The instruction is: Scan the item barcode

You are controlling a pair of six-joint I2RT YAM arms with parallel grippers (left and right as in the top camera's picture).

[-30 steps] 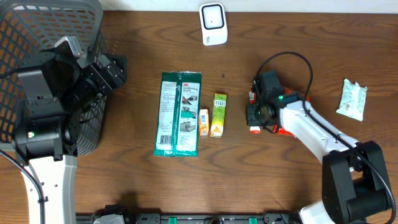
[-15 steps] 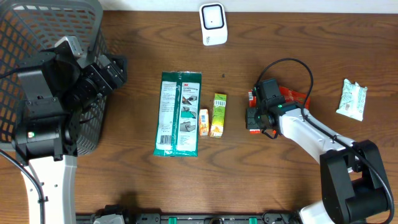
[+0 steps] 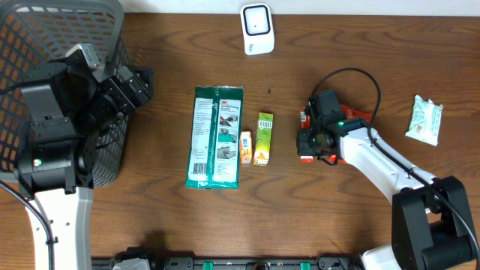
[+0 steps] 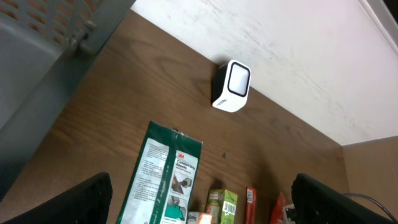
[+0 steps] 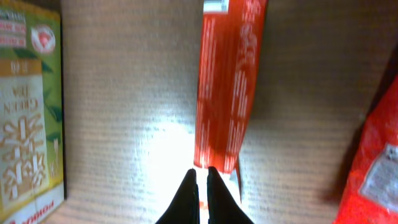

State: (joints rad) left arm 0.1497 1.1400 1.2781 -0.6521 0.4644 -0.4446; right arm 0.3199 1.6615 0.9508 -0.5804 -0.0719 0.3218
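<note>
A narrow red packet (image 5: 227, 81) lies on the wooden table, right of the middle (image 3: 304, 117). My right gripper (image 5: 201, 173) is shut, its tips just above the packet's near end; from overhead the gripper (image 3: 309, 139) covers most of the packet. The white barcode scanner (image 3: 256, 28) stands at the table's far edge and shows in the left wrist view as well (image 4: 232, 86). My left gripper (image 3: 139, 82) hovers beside the basket at the left, wide open (image 4: 202, 198) with nothing between its fingers.
A green glove pack (image 3: 214, 136), a green tea box (image 3: 263, 138) and a small orange box (image 3: 245, 147) lie mid-table. A second red bag (image 3: 358, 115) sits behind the right arm. A white packet (image 3: 425, 121) lies far right. A grey mesh basket (image 3: 45, 45) fills the left corner.
The right gripper has closed above the red packet's end and shifted slightly. The red bag behind it stayed where it was. The left arm stayed still.
</note>
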